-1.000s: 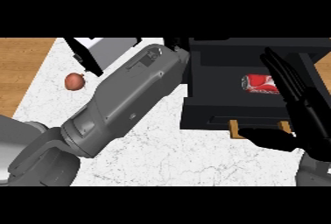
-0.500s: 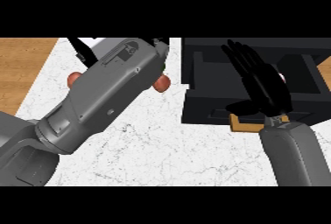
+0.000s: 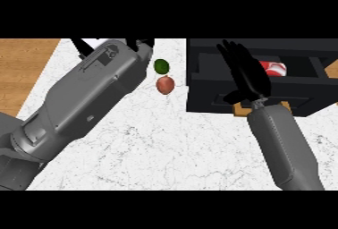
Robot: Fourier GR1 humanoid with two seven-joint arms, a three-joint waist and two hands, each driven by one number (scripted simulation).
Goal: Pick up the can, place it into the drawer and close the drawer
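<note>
In the head view, the can (image 3: 273,68) is seen lying inside the open black drawer (image 3: 218,96) at the upper right, its red and white side showing just beside the right hand (image 3: 244,74). That hand is held at the drawer's front with its fingers straight and spread; nothing is grasped, and the can is partly hidden behind it. The placing step is judged to be done, so the closing of the drawer is taken to be the step in hand.

The left hand (image 3: 140,44) is seen only at the upper edge, beyond its grey forearm (image 3: 86,103); whether it is released or clenched cannot be told. Two small fruits, one green (image 3: 161,66) and one reddish (image 3: 165,84), lie on the white tabletop (image 3: 171,147) between the forearm and the drawer.

For the next move, the right hand would need to keep pushing at the drawer's front until the drawer is shut, with the fingers kept clear of the closing gap.
</note>
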